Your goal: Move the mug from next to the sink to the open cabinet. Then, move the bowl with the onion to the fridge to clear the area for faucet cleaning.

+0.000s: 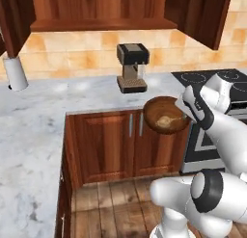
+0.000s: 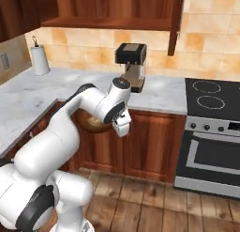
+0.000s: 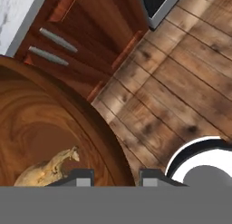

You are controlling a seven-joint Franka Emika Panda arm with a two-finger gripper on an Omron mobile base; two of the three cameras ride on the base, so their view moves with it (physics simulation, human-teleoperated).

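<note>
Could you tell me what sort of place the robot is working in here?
A simulated home kitchen, most likely: a stove with an oven beneath, a coffee machine on a marble counter, and wooden cabinets. The gripper holds a wooden bowl.

- Left base view sits behind the arm's left, facing forward and down at the far counter [image 1: 87, 90].
- Right base view mirrors it; both share the coffee machine [image 2: 131, 65].
- Hand view hangs close over the bowl [image 3: 54, 141] and floor [image 3: 181, 87].

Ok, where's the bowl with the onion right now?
The wooden bowl is held off the counter in the gripper, with the onion inside, in front of the lower cabinet doors, below the coffee machine, left of the stove.
</note>
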